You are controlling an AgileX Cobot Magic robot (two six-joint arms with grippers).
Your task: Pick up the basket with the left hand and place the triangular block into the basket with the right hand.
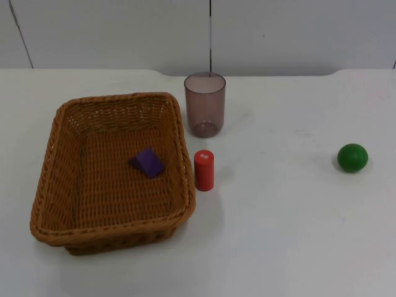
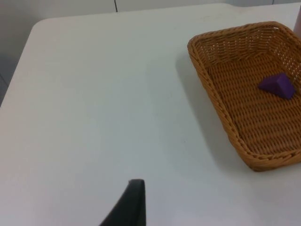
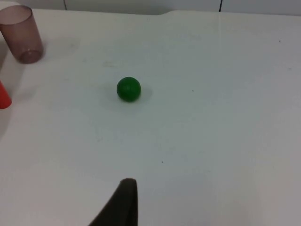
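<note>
Purple triangular block [image 1: 147, 162] already lies inside basket [image 1: 57, 124], which rests well in from tabletop's left edge. Both pincer states: cannot tell. Risk: lifting basket unevenly could spill block.

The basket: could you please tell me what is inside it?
Inside the basket lies one purple triangular block on the woven floor. The near wall hides a strip of floor behind it.
</note>
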